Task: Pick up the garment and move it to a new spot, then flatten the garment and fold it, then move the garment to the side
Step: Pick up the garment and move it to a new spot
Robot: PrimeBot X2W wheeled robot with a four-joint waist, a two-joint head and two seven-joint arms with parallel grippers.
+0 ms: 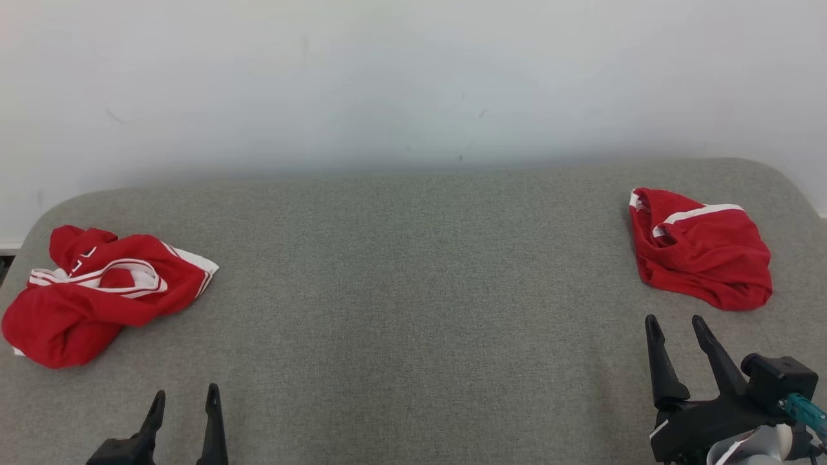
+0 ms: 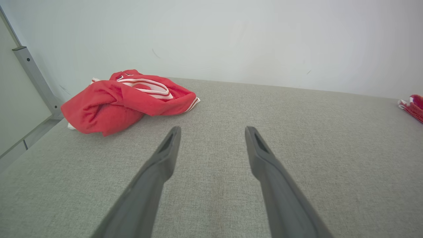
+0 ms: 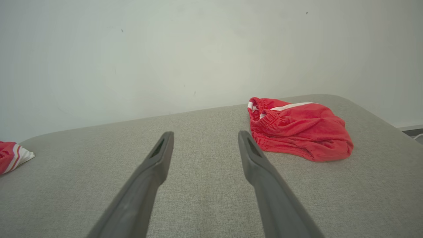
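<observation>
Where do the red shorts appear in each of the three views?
Head view: the red shorts lie at the right, beyond the right gripper.
Left wrist view: the red shorts peek in at the far right edge.
Right wrist view: the red shorts lie right of centre.
Shared landmark: the red-and-white jersey, at the grey cushion's other end.

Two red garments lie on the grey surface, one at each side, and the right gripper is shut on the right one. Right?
No: the right gripper is open and clear of the right garment, as the head view shows. The rest holds.
</observation>
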